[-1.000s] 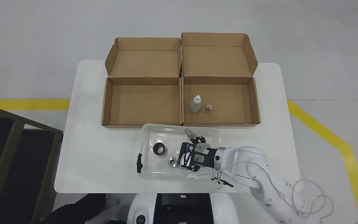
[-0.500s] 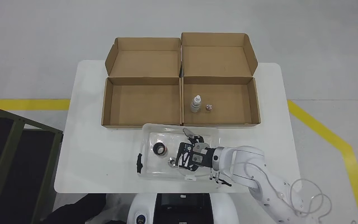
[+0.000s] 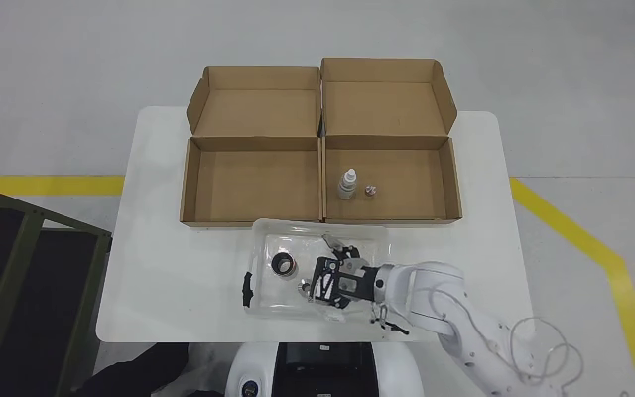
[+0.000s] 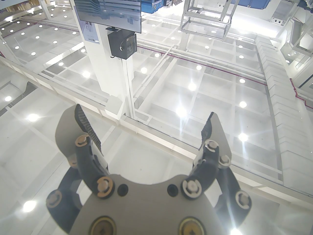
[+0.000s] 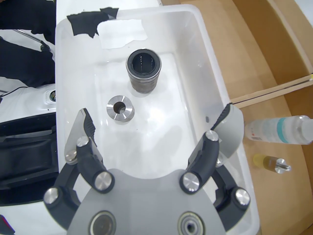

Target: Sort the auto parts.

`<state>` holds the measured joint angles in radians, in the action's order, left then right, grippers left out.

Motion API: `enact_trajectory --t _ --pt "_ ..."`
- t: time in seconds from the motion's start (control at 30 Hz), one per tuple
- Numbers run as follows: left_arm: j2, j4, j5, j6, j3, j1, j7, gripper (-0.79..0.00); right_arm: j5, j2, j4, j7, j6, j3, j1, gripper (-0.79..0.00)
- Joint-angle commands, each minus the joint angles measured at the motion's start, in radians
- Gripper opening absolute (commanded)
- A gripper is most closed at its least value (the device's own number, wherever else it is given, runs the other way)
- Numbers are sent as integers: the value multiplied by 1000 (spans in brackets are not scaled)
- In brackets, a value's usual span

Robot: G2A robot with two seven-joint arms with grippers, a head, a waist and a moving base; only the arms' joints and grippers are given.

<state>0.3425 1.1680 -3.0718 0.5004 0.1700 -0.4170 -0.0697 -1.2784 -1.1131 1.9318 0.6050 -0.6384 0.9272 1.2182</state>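
the right claw (image 5: 156, 112) hangs over the middle of the clear plastic bin (image 3: 298, 222), its arm coming in from about 4 o'clock and its tips pointing toward 9 o'clock. its jaws stand wide apart with nothing between them. the bin sits at the 6 o'clock edge of the white table (image 3: 159, 288), with a strip of black tape (image 3: 247, 289) on its 9 o'clock end. two auto parts lie on the bin floor ahead of the claw. a black cylindrical part (image 5: 143, 70) stands on end with its open bore facing up, toward the 9 o'clock half of the bin and well clear of the fingers. a silver ring (image 5: 120, 108) with a dark centre hole lies nearer, between that cylinder and the claw, just ahead of the finger on the 6 o'clock side and not touching it. beyond the bin, toward 12 o'clock, two open boxes stand side by side with their lids folded back. the left cardboard box (image 3: 253, 184) is at about 11 o'clock and the right cardboard box (image 3: 407, 184) at about 1 o'clock, their inner walls touching. in the right cardboard box, near its 9 o'clock wall, a small white bottle (image 3: 347, 183) stands, and a small brass-coloured part (image 3: 371, 189) lies just beside it at 3 o'clock. the left claw (image 4: 145, 113) points up at the ceiling (image 4: 220, 79), its jaws also spread wide and gripping nothing.
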Motion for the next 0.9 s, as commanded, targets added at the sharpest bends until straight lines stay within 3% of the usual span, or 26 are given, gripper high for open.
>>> enact_trajectory --t 0.0,0.63,0.87 --pt "0 0 0 0 0 0 0 0 16 -4 -19 20 -8 -17 -20 0" --pt "0 0 0 0 0 0 0 0 73 -23 -106 105 -22 -81 -98 -22" --pt "0 0 0 0 0 0 0 0 66 -31 -137 113 -14 -110 -121 -175"
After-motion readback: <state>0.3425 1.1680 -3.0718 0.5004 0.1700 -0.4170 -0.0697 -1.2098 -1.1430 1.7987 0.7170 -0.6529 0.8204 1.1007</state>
